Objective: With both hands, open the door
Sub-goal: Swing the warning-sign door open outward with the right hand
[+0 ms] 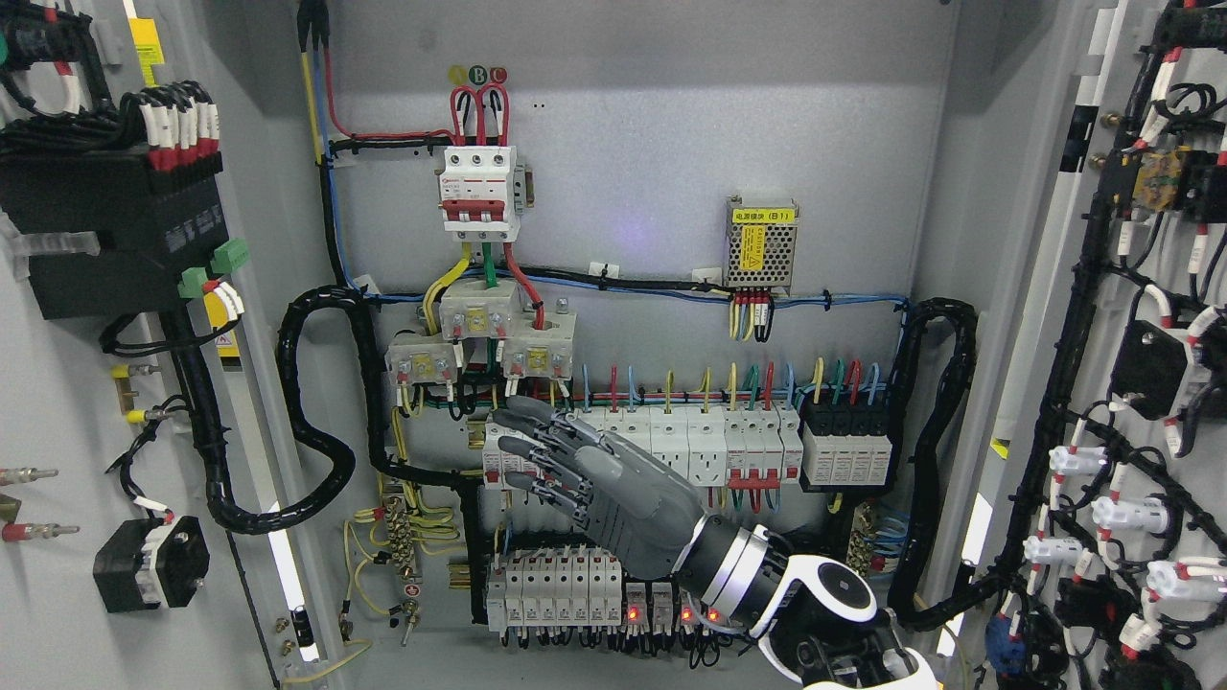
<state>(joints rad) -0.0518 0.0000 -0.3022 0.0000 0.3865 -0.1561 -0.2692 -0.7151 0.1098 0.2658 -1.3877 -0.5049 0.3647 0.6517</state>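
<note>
You are facing an open grey electrical cabinet [633, 220] that fills the view. Both doors already stand swung wide: the left door [57, 402] lies left of the red breaker, carrying a black block with white-and-red wire ends, and the right door [1131, 383] lies far right of it, hung with black cable looms and white connectors.

The red breaker [481, 192] sits high on the back panel, its 3 poles fed by red looped wires, with yellow, green and red dots just above. Right of it is a perforated metal power supply [761, 243] with a yellow label; only "(B1)" reads clearly. Below the breaker run 2 rows of white breakers [709, 446], the lower row showing small red lights.

Your right hand [594, 484] comes in from the lower right and sits below the breaker, in front of the upper row. Its fingers [537, 446] are extended and loosely spread, grasping nothing.
</note>
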